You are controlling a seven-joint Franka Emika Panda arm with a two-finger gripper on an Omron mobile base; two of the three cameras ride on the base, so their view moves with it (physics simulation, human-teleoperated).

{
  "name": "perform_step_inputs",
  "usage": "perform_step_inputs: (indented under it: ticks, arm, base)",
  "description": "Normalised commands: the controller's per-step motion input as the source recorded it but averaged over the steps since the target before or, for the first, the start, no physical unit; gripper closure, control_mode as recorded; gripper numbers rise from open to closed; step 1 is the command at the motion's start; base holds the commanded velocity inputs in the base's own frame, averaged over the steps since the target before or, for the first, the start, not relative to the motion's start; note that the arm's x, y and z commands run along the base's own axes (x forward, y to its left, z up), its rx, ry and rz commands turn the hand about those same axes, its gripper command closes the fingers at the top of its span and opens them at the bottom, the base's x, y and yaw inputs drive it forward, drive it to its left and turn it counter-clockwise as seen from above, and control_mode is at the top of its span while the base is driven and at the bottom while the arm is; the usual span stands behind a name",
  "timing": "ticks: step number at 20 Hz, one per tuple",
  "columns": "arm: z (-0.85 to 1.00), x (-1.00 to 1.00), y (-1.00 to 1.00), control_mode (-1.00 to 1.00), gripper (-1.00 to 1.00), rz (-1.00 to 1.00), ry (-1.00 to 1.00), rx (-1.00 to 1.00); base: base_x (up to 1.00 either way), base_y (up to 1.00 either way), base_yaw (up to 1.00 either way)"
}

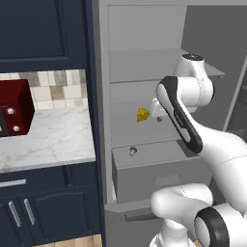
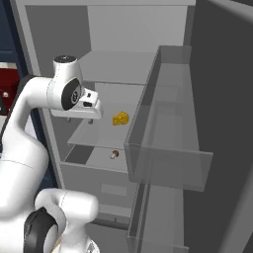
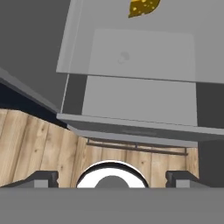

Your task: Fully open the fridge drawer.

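Open grey fridge interior beside dark blue cabinets and a marble desk (image 1: 53, 140). The pincer (image 2: 79, 120) hangs in front of a fridge shelf (image 2: 96, 133), fingers spread wide, holding nothing. The fridge drawer (image 1: 159, 176) sits below the pincer, drawn partly out. A mushroom (image 1: 132, 151) lies in it. A cheese wedge (image 2: 120, 119) rests well behind the pincer.

Yellow cheese wedge (image 1: 143, 115) on shelf (image 1: 126, 130); mushroom (image 1: 132, 151) (small) below.

Mushroom (image 1: 132, 151) apparently inside fridge drawer (image 1: 159, 179), cheese (image 1: 143, 115) on shelf (image 1: 126, 126) above.
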Motion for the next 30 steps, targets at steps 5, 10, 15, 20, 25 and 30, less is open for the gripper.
perform_step_inputs:
  ticks: [5,10,15,20,25,30]
  arm:
    - [-0.15,-0.47,-0.15,-1.0,-1.0,0.0,0.01,0.0]
    - [-0.09,-0.44,-0.19,-1.0,-1.0,0.0,0.0,0.0]
    - [0.0,0.0,0.0,-1.0,-1.0,0.0,0.0,0.0]
    - [0.0,0.0,0.0,-1.0,-1.0,0.0,0.0,0.0]
    - [0.0,0.0,0.0,-1.0,-1.0,0.0,0.0,0.0]
    - [-0.07,-0.36,-0.01,1.0,-1.0,0.0,0.0,0.0]
  base:
    - [0.0,0.0,0.0]
    - [0.0,0.0,0.0]
    - [0.0,0.0,0.0]
    - [0.0,0.0,0.0]
    - [0.0,0.0,0.0]
    - [-0.15,-0.01,0.0]
